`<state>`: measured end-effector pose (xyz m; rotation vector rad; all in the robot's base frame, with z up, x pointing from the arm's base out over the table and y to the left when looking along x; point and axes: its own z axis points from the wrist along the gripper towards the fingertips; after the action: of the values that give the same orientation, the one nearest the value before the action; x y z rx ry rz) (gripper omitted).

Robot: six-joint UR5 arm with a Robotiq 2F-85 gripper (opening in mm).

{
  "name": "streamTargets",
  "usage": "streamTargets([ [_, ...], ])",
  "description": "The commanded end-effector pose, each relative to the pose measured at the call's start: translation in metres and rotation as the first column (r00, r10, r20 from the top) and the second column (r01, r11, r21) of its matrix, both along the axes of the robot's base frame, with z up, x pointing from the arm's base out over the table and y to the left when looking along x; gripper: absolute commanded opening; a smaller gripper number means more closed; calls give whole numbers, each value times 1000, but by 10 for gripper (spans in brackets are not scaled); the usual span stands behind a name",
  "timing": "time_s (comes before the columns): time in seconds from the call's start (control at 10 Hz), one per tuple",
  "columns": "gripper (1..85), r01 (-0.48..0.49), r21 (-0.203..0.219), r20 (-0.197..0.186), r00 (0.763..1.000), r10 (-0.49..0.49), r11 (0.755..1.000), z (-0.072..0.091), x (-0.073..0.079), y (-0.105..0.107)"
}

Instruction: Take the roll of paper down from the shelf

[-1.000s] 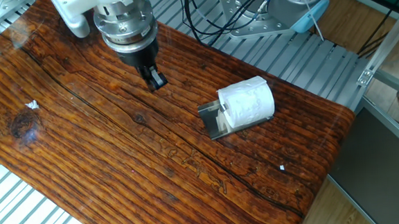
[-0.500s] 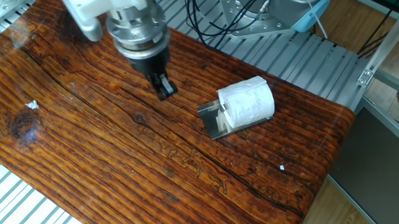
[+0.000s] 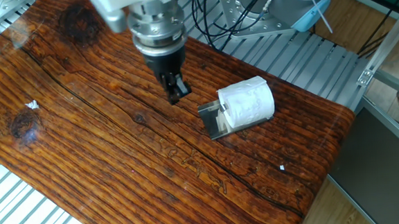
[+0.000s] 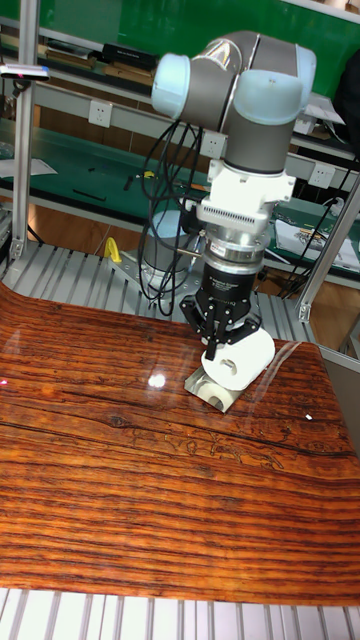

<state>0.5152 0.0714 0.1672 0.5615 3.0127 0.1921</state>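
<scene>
The white roll of paper (image 3: 249, 103) lies on its side on the shelf (image 3: 212, 121), a small shiny grey metal plate resting on the wooden table right of centre. In the tall fixed view the roll of paper (image 4: 248, 366) sits on the shelf (image 4: 210, 391) just behind the fingers. My gripper (image 3: 177, 91) points down, a short way left of the shelf and apart from the roll. Its fingertips are together with nothing between them. In the tall fixed view, my gripper (image 4: 214, 344) partly covers the roll's left end.
The wooden tabletop (image 3: 119, 165) fills most of the view. Black cables (image 3: 208, 21) and the arm's base (image 3: 297, 2) stand on the ribbed metal surface behind the table. The table's right edge (image 3: 328, 173) drops off beside a metal frame.
My gripper has travelled right and slightly toward the front, closing the distance to the shelf. The roll and shelf have not moved.
</scene>
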Motion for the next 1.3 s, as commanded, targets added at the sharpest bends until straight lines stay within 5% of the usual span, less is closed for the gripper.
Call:
streamTargets([
  [0.0, 493, 33, -6, 25, 999, -33, 999, 0, -17, 2],
  [0.2, 477, 67, -28, -18, 998, -68, 997, -5, -34, 5],
  [0.5, 493, 76, -51, 25, 997, -75, 996, -9, -35, 10],
  [0.7, 487, 83, -53, -16, 996, -83, 995, -4, -56, 9],
  [1.2, 417, 72, -58, -30, 997, -74, 996, -11, -59, 8],
])
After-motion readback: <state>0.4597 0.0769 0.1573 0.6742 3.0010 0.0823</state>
